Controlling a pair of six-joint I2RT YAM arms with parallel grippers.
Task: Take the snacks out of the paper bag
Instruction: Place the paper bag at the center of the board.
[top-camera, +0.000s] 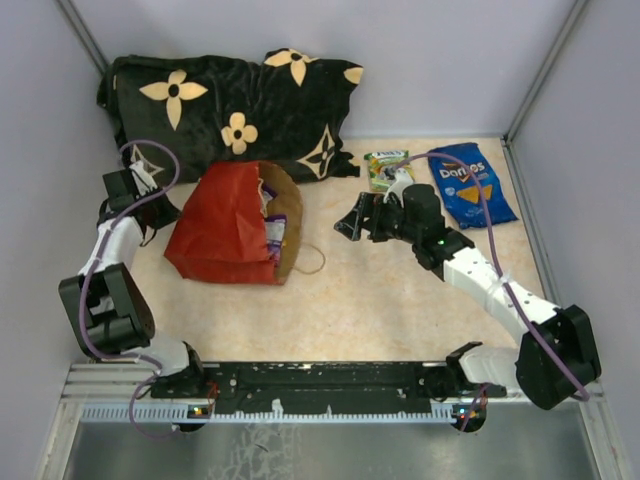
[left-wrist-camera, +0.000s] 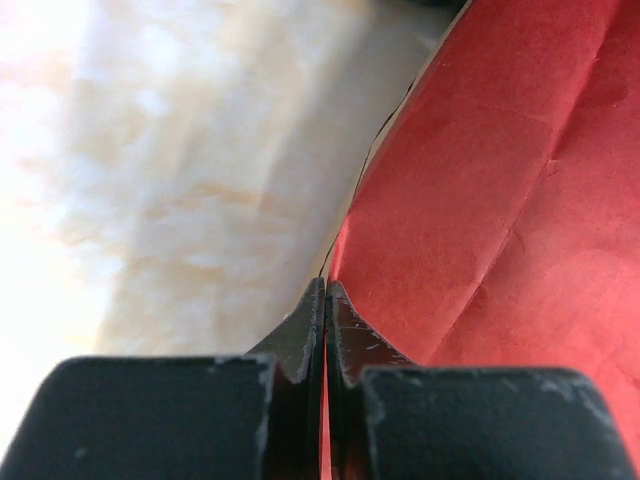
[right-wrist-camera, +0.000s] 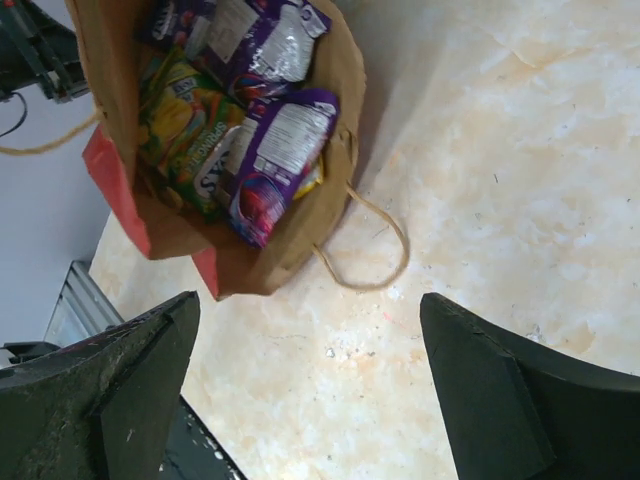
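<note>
Red paper bag (top-camera: 215, 230) lies on its side on the worktop (top-camera: 400, 300), left of centre. Its mouth faces right and the brown kraft inside shows.

My left fingers (left-wrist-camera: 320, 315) are closed flat together on the bag's thin red edge — a sliver of red paper shows between them. From above, that grip is at the bag's closed left end. The black flower-patterned pillow (top-camera: 230, 100) sits along the back wall, just behind the bag. Cannot tell if the two touch.

My right fingers (top-camera: 343, 222) are spread wide and hold nothing. They are over bare worktop just right of the bag's mouth, pointing at it and apart from the bag.

Most of the snacks (right-wrist-camera: 230, 110) are inside the bag, piled at the mouth:
- A purple pouch (right-wrist-camera: 275, 160) lies nearest the rim, back side up.
- A green-and-yellow pouch (right-wrist-camera: 185, 130) lies just beside it, touching.
- A purple-and-silver packet (right-wrist-camera: 265, 35) sits deeper in.
- A bit of yellow shows under the purple pouch — too little to name.

One cord handle (right-wrist-camera: 372, 245) loops flat on the worktop in front of the mouth.

Two snacks are out of the bag, at the far right of the worktop:
- A blue Doritos bag (top-camera: 470, 185) lies flat, well apart from the paper bag.
- A small green packet (top-camera: 383, 168) lies just left of it, partly hidden by my right wrist and cable.
</note>
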